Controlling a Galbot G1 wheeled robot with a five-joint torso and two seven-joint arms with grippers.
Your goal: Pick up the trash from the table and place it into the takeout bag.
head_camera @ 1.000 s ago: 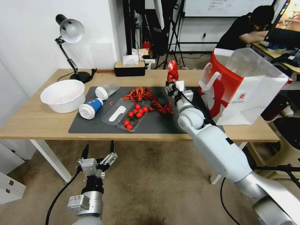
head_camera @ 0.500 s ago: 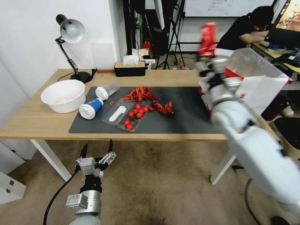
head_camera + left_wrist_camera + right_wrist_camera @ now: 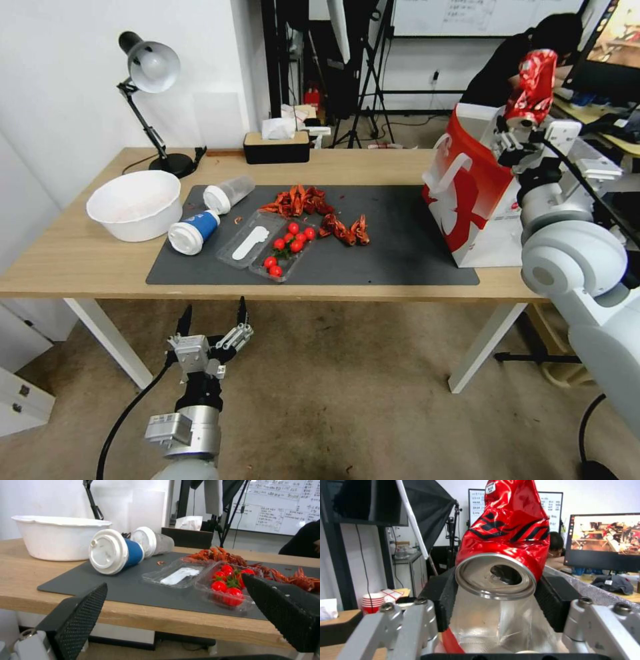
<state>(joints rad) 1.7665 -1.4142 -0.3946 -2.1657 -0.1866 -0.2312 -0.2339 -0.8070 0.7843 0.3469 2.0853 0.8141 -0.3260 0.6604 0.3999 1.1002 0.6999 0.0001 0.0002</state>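
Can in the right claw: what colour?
Red can with black markings, clearest in the right wrist view.

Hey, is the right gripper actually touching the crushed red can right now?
Touching. In the right wrist view the right gripper has its black pads pressed against both sides of the crushed red can.

head: high, downward | wrists: close | shared: table [image 3: 80, 253]
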